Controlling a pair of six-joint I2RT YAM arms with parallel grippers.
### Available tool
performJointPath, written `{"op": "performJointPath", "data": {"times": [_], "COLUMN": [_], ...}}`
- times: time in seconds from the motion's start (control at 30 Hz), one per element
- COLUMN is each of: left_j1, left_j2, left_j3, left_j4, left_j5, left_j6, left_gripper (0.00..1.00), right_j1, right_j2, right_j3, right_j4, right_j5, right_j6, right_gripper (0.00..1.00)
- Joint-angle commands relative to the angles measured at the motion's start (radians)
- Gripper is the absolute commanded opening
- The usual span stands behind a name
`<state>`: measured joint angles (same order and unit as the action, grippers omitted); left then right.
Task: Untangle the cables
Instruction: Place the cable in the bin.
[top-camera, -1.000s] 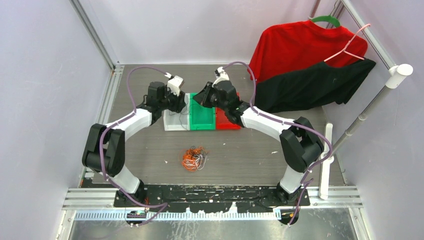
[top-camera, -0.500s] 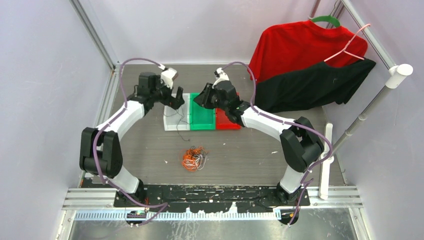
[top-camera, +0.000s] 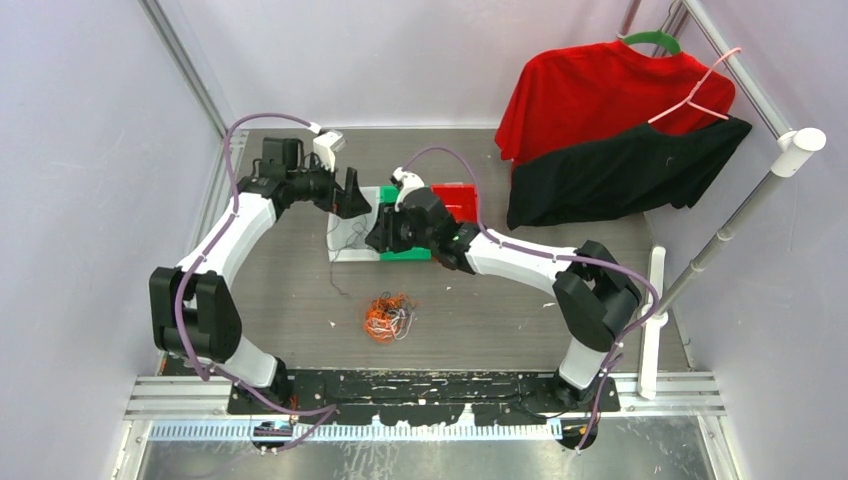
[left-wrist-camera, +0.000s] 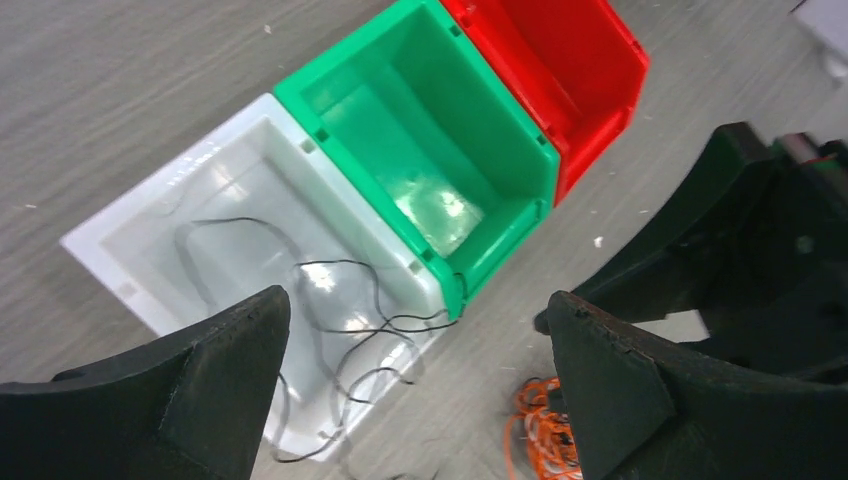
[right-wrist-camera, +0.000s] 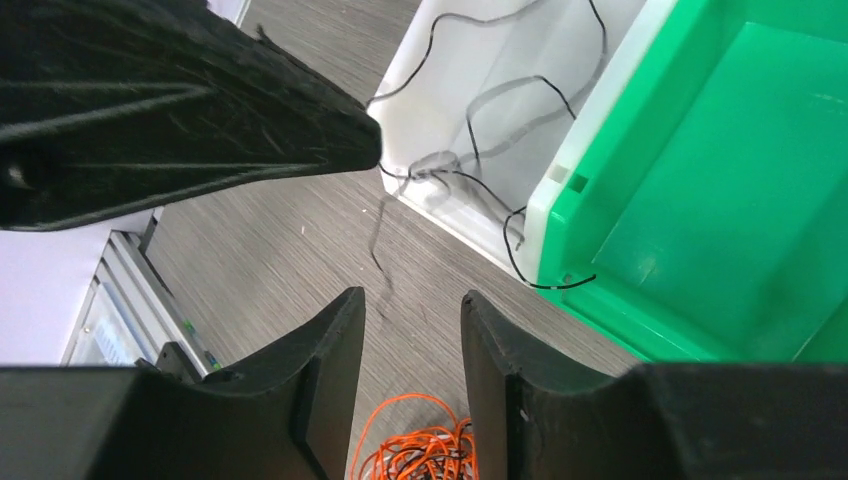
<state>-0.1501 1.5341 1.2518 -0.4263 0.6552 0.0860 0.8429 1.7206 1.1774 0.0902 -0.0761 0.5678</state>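
Black left gripper (top-camera: 352, 195): fingers spread fully, nothing between them. A second ago it sat low over the white bin (top-camera: 336, 254); it has since lifted.
Right gripper (right-wrist-camera: 412, 300): fingers parted by a narrow gap, with bare table (top-camera: 480, 300) showing through and nothing pinched. It has swung from over the green bin to its near edge, next to the white bin.
Black cable (left-wrist-camera: 330, 300): released. Its loops lie inside the white bin; one strand crosses the near rim and trails onto the table, and another touches the near corner of the green bin.
Tangle (top-camera: 387, 317): orange, white and dark cords in one knot on the table, near the bins but apart from them. It is in the same spot as a second ago.
Green bin, red bin: no cord shows inside either in the left wrist view.
Meaning for the task: by my judgement, one cable is freed and sorted, and both grippers are free for the next pull. The knot still holds most of the work.
Caution: the trailing end could snag a finger passing toward the knot.
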Motion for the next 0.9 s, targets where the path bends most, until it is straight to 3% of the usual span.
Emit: {"op": "performJointPath", "data": {"times": [0.0,0.23,0.4,0.5,0.7,0.87], "left_j1": [-0.011,-0.006,0.064,0.159,0.383,0.4], "left_j2": [0.023,0.012,0.053,0.065,-0.012,-0.154], "left_j3": [0.003,0.042,0.302,0.365,0.22,-0.042], "left_j4": [0.045,0.049,-0.308,-0.452,-0.464,-0.438], "left_j5": [0.103,0.014,-0.07,-0.086,0.057,0.154], "left_j6": [-0.149,-0.204,-0.098,-0.051,-0.011,0.095], "left_gripper": [1.0,1.0,1.0,1.0,1.0,1.0], "right_j1": [-0.004,-0.064,-0.018,0.034,0.085,0.086], "right_j2": [-0.074,-0.069,-0.052,-0.015,0.115,0.227], "right_j3": [-0.05,-0.102,-0.02,0.064,0.265,0.389], "right_j4": [0.123,0.282,0.122,-0.031,-0.27,-0.358], "right_j5": [0.025,-0.014,-0.032,-0.012,0.046,0.064], "right_j6": [-0.02,0.07,-0.087,-0.202,-0.352,-0.408], "right_gripper": [0.47,0.51,0.48,0.51,0.54,0.45]}}
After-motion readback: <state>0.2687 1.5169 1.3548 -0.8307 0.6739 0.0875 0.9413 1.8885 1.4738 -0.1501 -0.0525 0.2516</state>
